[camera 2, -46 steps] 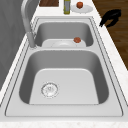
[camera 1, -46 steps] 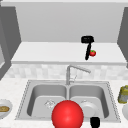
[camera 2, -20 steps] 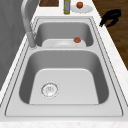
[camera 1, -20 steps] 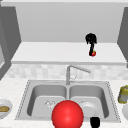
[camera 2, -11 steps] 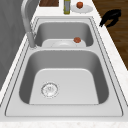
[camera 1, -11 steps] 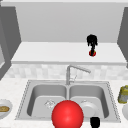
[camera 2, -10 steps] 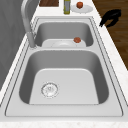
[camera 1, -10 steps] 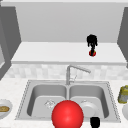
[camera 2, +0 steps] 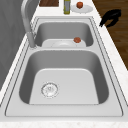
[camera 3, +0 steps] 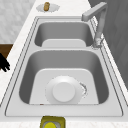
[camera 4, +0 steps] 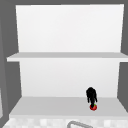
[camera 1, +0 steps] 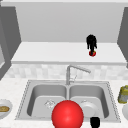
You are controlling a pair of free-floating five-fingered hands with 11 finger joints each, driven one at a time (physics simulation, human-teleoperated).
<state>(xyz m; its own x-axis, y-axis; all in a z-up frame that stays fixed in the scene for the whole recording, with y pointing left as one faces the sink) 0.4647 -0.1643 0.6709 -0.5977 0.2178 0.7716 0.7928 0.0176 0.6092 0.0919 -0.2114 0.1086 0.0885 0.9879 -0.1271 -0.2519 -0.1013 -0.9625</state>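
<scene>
nearest of all, a near hand point(camera 1: 95, 122) hangs just off the front edge of the counter by the right basin. in the left side view point(camera 2: 111, 17) it sits over dark wood-grain floor point(camera 2: 117, 45), its fingers bent downward and a little apart, holding nothing. which hand it is, left or right, cannot be told. a glossy red ball point(camera 1: 67, 115) shows in front of the sink's near rim.

the sink point(camera 1: 67, 83) is brushed steel with two rounded basins, set in a pale speckled countertop point(camera 1: 15, 87). the left basin has a round drain point(camera 2: 50, 89). the right basin holds a white round dish point(camera 3: 63, 92), with a small reddish lump point(camera 2: 77, 39) at its edge. on the counter to the left is a shallow bowl point(camera 3: 53, 7) with a brown piece point(camera 3: 46, 6) in it. to the right stand a yellow-green jar point(camera 1: 123, 94) and a white plate point(camera 2: 86, 8). a matte grey angular faucet point(camera 1: 72, 72) rises at the far rim between the basins.

beyond runs a pale tiled backsplash point(camera 1: 37, 71), then a flat white shelf point(camera 4: 50, 105) between grey walls, with a second shelf point(camera 4: 62, 56) above. on the lower shelf, toward the right, rests the small red fruit point(camera 4: 93, 107). the far hand point(camera 4: 91, 95) stands right above it, fingers pointing down and spread apart, the middle one reaching over its top. whether they pinch it cannot be told.
</scene>
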